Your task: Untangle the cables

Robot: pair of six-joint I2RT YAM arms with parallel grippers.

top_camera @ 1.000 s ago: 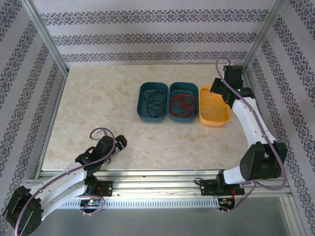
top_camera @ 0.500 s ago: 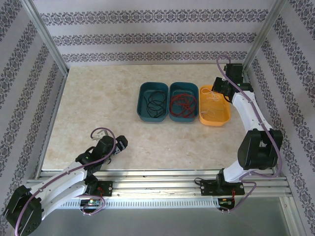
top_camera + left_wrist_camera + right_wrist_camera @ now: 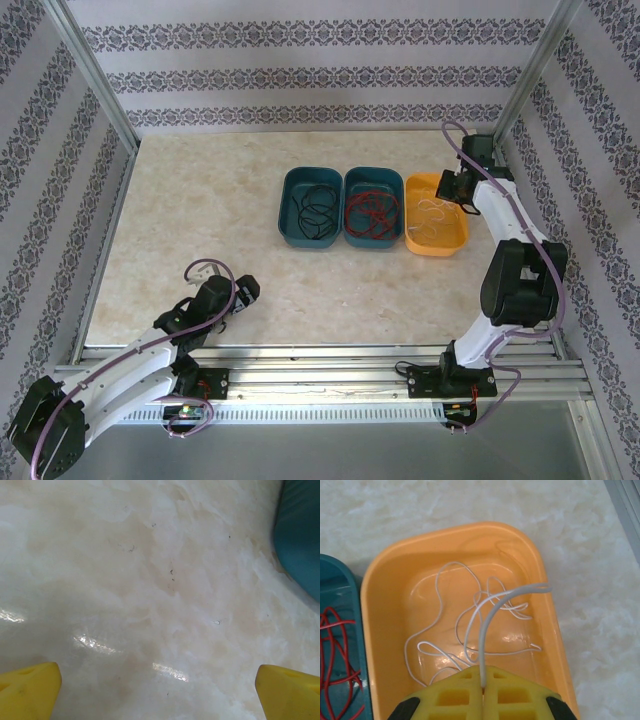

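Cables (image 3: 372, 212) lie one to a bin in a row at mid-table. The black cable (image 3: 312, 210) is coiled in the left teal bin (image 3: 283, 210). The red cable (image 3: 335, 645) is in the middle teal bin (image 3: 372, 172). The white cable (image 3: 483, 645) lies loosely looped in the orange bin (image 3: 385, 630) at the right end. One strand of the white cable rises from the loops and arcs into the right gripper (image 3: 483, 672), whose yellow fingers are pressed together on it above the bin. The left gripper (image 3: 157, 690) hangs low over the bare table (image 3: 150, 580) near its front left, well apart from the bins, fingers spread wide and holding nothing.
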